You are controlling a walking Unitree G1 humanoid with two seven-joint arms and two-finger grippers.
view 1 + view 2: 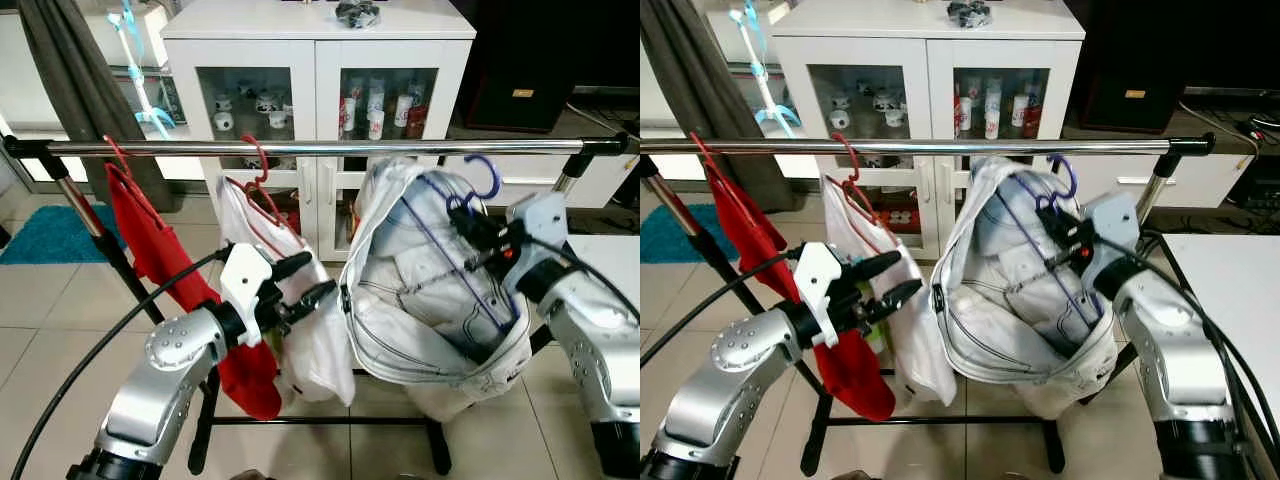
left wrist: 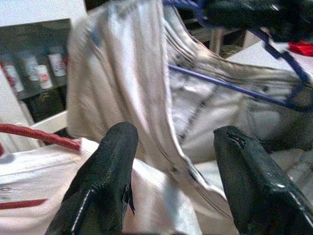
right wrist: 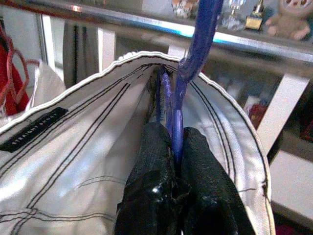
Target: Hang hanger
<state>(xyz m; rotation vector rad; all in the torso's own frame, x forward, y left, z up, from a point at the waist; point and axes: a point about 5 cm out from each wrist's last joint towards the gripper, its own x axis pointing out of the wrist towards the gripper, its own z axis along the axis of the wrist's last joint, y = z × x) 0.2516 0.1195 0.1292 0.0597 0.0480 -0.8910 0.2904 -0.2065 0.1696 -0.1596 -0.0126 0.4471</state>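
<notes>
In front of the chrome clothes rail (image 1: 330, 148), right gripper (image 1: 478, 232) jaws clench the thin blue plastic hanger (image 1: 478, 180) at its neck. Stiff hook, floppy heavyish white trousers (image 1: 420, 300) swinging; left gripper (image 1: 303, 285) jaws hang released.

Your right pincer (image 1: 468, 222) grips the blue hanger (image 1: 470, 200) carrying white trousers (image 1: 420, 300), its hook just below the rail (image 1: 320, 148). Your left pincer (image 1: 305, 285) hangs open beside the white garment (image 1: 300, 300) on the red hanger (image 1: 258, 175).
</notes>
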